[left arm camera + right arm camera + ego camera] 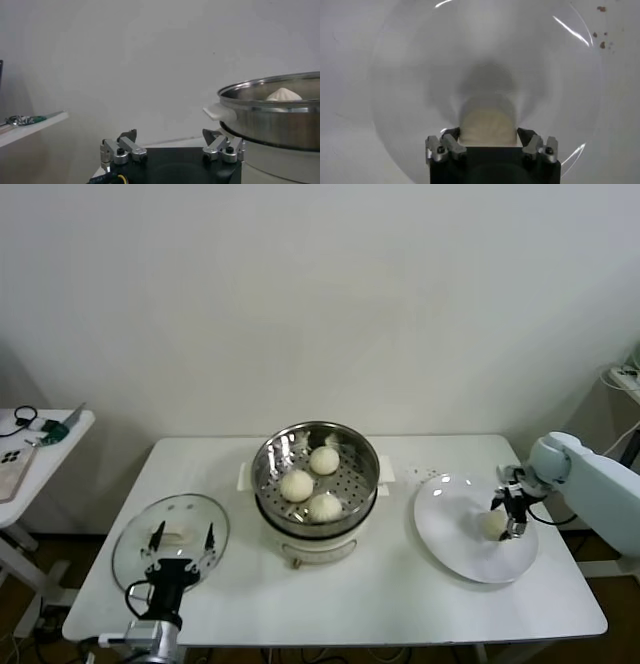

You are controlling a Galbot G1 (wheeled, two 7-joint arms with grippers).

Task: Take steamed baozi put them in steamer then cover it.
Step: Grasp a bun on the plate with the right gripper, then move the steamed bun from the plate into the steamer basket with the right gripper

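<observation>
The steamer (268,454) stands mid-table, a shiny perforated basket on a cream pot base, with three steamed baozi (296,485) inside. Another baozi (494,524) lies on the white plate (450,534) at the right. My right gripper (507,517) is down over it. In the right wrist view its fingertips (454,136) are open on both sides of that baozi (486,122), which rests on the plate (420,75). My left gripper (183,544) hangs open over the glass lid (140,534) at the front left. The left wrist view shows that gripper (171,142) empty, the steamer (280,120) beside it.
A small side table (30,454) with loose items stands off the left edge. A few crumbs (425,474) lie between the steamer and the plate. Cables hang at the far right by the wall.
</observation>
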